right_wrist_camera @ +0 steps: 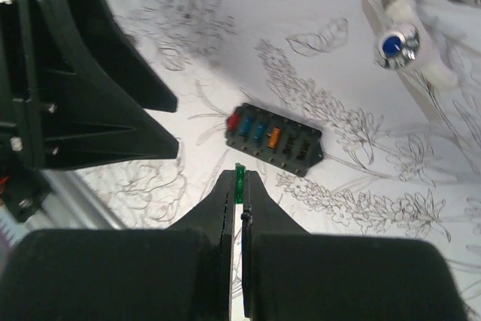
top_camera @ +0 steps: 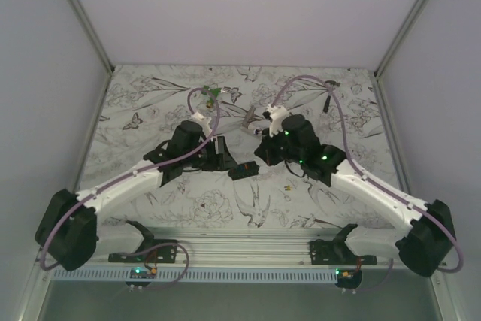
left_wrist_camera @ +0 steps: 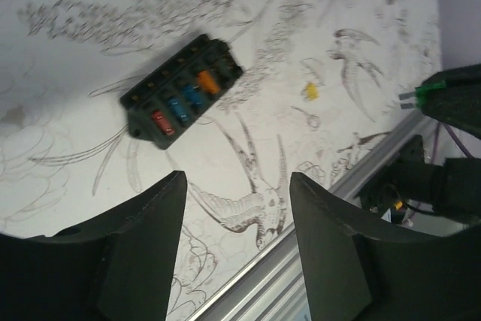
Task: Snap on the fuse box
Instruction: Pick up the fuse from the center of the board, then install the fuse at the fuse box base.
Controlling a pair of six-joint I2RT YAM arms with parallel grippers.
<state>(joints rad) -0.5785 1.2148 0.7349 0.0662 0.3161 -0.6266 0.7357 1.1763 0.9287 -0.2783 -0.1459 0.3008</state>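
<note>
The fuse box (top_camera: 243,170) is a small black box lying flat on the patterned table between my two grippers. The left wrist view (left_wrist_camera: 183,95) shows red, blue and orange fuses in its face, and so does the right wrist view (right_wrist_camera: 274,139). My left gripper (left_wrist_camera: 234,186) is open and empty, hovering above the table just left of the box (top_camera: 219,154). My right gripper (right_wrist_camera: 240,186) is shut on a thin green fuse (right_wrist_camera: 240,180) and sits a short way from the box, not touching it (top_camera: 274,159).
A small yellow fuse (left_wrist_camera: 310,91) lies loose on the table right of the box (top_camera: 288,184). A grey metal tool (top_camera: 249,118) and a green clip-like piece (top_camera: 213,93) lie farther back. The aluminium rail (top_camera: 248,246) runs along the near edge.
</note>
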